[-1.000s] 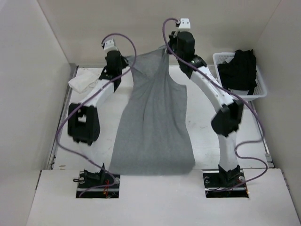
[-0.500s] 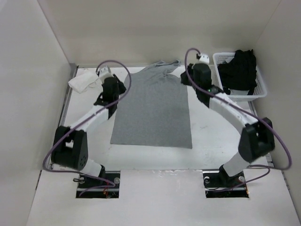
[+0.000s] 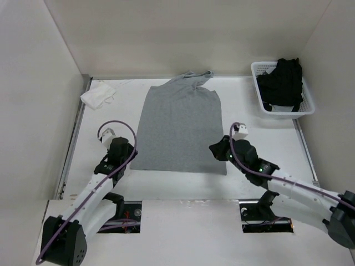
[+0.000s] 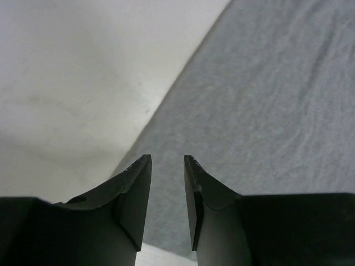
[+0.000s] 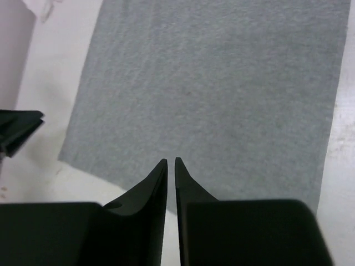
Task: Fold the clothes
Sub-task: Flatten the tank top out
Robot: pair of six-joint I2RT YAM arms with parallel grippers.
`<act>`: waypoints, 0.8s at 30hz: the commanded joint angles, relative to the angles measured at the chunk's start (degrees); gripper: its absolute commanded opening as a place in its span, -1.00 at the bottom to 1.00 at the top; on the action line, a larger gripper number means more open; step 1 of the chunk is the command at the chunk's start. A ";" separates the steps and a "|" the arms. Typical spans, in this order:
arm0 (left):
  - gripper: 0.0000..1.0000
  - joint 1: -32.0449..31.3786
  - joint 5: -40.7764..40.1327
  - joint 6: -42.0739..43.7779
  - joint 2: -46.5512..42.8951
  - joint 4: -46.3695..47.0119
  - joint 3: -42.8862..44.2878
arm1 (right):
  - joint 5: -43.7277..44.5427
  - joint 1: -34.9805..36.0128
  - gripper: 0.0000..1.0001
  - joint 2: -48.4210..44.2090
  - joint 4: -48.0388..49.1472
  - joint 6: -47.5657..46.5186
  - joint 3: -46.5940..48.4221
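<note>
Since a second ago, both of your arms have pulled back from the far side to the near edge. The light grey sleeveless knit tank top, which hung lifted between them, now lies flat mid-way across the white surface, straps toward the far wall. From above you can count one tank top, one small crumpled white cloth at the far left, and one white plastic basket at the far right. The basket holds one bunched black garment, heaped above its rim. The left fingers sit just beside the top's near left corner, and the right fingers just beside its near right corner.

In your left wrist view, the left fingers stand spread with a clear gap and nothing between them. Grey tank top fabric lies ahead, with bare surface to the left.

In your right wrist view, the right fingers are parted by only a thin slit, holding nothing. Their tips are over the tank top at its near hem.
</note>
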 commanded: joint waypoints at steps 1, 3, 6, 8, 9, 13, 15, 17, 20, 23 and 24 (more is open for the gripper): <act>-0.38 2.32 2.15 -5.61 -5.14 -11.75 -2.62 | 4.87 2.28 -0.66 -8.00 -4.81 4.79 -4.14; -0.33 4.25 2.68 -5.79 -6.21 -14.22 -3.50 | 6.54 2.99 -0.58 -12.22 -9.11 6.54 -6.16; -0.35 6.54 5.83 -6.66 -5.95 -17.47 -3.51 | 7.34 2.99 -0.54 -16.62 -12.99 8.39 -7.57; -0.39 7.24 6.72 -7.28 -5.69 -19.06 -3.33 | 7.43 2.99 -0.53 -18.04 -13.87 8.66 -8.01; -0.42 7.51 6.81 -7.80 -5.34 -20.20 -3.33 | 7.25 2.99 -0.53 -18.48 -14.05 8.66 -8.10; -0.42 6.02 6.55 -9.04 -4.54 -22.67 -2.71 | 7.34 3.43 -0.50 -17.35 -13.70 8.49 -8.02; -0.42 5.14 6.11 -9.39 -4.28 -22.32 -2.71 | 7.69 3.87 -0.50 -16.20 -12.74 8.66 -8.19; -0.42 4.70 6.37 -9.30 -3.32 -22.49 -2.45 | 7.69 4.13 -0.50 -15.50 -11.60 8.75 -8.54; -0.42 3.47 6.02 -9.83 -2.96 -22.67 -2.36 | 7.78 4.48 -0.48 -14.97 -11.06 9.01 -8.81; -0.42 3.99 5.76 -9.83 -2.35 -21.97 -2.45 | 7.87 4.48 -0.44 -14.62 -11.06 9.10 -8.89; -0.44 4.08 5.76 -9.74 -1.74 -21.36 -2.45 | 7.87 4.48 -0.42 -14.79 -11.06 9.19 -8.98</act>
